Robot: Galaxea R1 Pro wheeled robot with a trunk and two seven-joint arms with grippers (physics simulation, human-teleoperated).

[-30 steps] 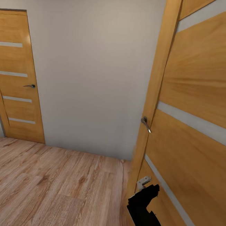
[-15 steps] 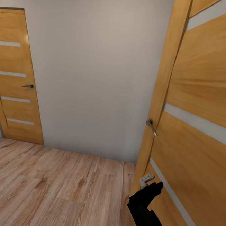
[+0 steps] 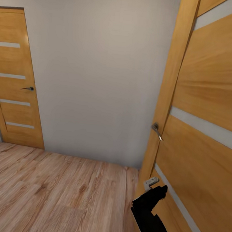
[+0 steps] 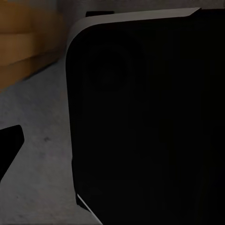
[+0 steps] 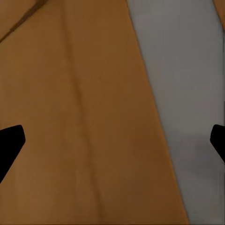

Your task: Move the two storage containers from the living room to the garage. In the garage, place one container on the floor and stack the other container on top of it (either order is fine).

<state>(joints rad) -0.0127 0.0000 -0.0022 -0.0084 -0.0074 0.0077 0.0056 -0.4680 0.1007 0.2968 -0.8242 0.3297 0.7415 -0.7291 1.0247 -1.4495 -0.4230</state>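
Storage containers are not in sight. Right gripper (image 5: 112, 140), fingers spread wide and empty, is held against the slatted honey-wood door (image 3: 205, 114) (likely pushing it open); left claw's state cannot be told.

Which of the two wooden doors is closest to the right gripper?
The big door at the right; the right gripper is against its lower edge. The other door stands far left.

A dark housing (image 4: 145, 117) hides the left gripper's far finger; the near door (image 3: 205, 114) is cut off.
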